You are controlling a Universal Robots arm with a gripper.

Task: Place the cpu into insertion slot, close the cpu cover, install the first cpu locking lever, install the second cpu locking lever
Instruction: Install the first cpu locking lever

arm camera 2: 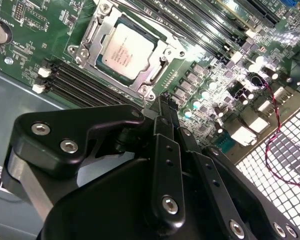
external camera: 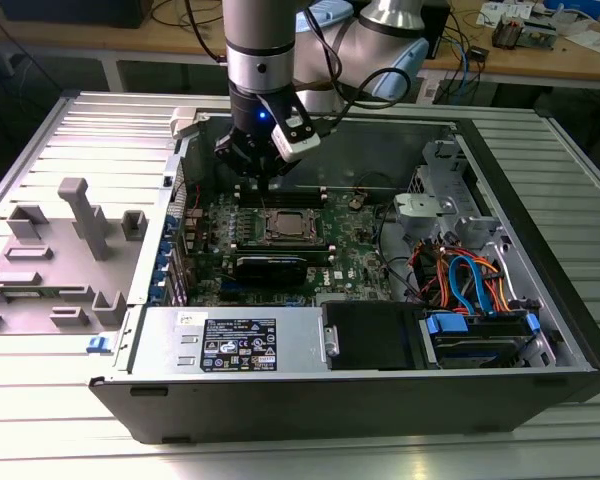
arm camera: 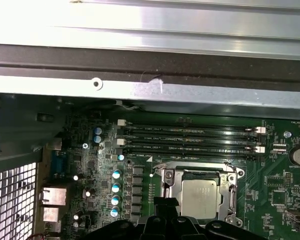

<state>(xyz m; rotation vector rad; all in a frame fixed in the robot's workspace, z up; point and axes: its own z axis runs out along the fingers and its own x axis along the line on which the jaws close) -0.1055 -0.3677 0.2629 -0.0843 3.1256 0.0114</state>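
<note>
The cpu (arm camera 2: 127, 50) lies flat in the insertion slot (arm camera 2: 151, 76) on the green motherboard (external camera: 355, 255), its silver top showing. The cpu cover (arm camera 2: 96, 31) sits down around it as a silver frame. In the exterior view the cpu (external camera: 285, 226) is just in front of my gripper (external camera: 263, 183), which hangs low over the board by the case's back wall. Both wrist views show the black fingers (arm camera 2: 166, 145) pressed together, the tip beside the socket edge with nothing between them. The first wrist view has the cpu (arm camera: 202, 197) and the cover (arm camera: 169, 186) next to my gripper (arm camera: 165, 204).
Long black memory slots (arm camera: 190, 140) run beside the socket, and a black card (external camera: 270, 267) lies in front of it. The case wall (arm camera: 150, 75) is close behind. A power supply (external camera: 230, 340), drive cage with cables (external camera: 470, 290) and a grey fixture (external camera: 75, 235) flank the board.
</note>
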